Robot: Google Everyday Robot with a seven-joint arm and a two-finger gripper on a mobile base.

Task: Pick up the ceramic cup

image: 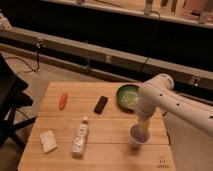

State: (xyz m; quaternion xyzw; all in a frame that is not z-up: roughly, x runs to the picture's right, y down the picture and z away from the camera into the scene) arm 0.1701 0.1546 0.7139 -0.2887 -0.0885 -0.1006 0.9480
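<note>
The ceramic cup [137, 137] is small, round and pale, and stands upright on the wooden table [65, 122] near its right front. My white arm reaches in from the right and bends down over the cup. The gripper [141, 126] hangs right above the cup's rim, several centimetres over its mouth, and covers part of it.
A wide green bowl [126, 96] sits behind the cup, partly hidden by my arm. A black flat object [101, 104] lies mid-table, an orange-red item [63, 100] at the left, a white-capped bottle [80, 137] lies at the front, and a white packet [48, 141] sits at the front left.
</note>
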